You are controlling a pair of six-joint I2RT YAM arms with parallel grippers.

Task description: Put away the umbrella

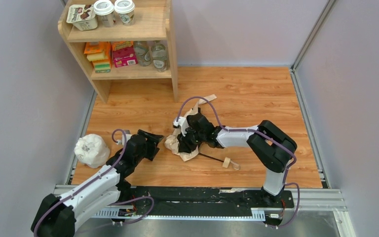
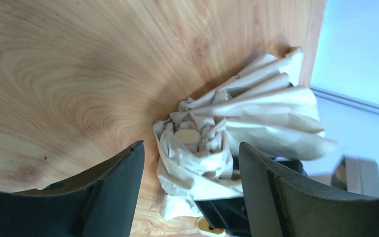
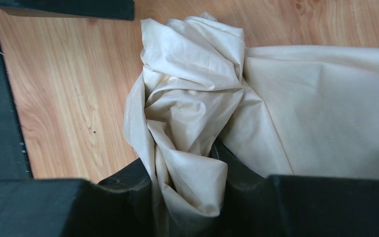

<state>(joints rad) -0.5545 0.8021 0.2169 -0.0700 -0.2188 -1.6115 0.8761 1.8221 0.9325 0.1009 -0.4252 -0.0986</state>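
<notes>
Umbrella [image 1: 178, 148] lies crumpled on table [image 1: 256, 98], canopy bunched, not yet rolled or stowed. My right hand [image 3: 187, 197] pinches canopy fold; my left hand [image 2: 191, 190] gapes wide just beside, holding nothing. Most work left.

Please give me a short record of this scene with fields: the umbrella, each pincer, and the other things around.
umbrella: collapsed, beige canopy crumpled on the wooden table
handle: small wooden block, lying right of the canopy
left pincer: open, aimed at the canopy
right pincer: shut on a fold of canopy fabric
white bag: at the table's left edge, apart from the umbrella
shelf: far left corner, holding cups and packets
</notes>
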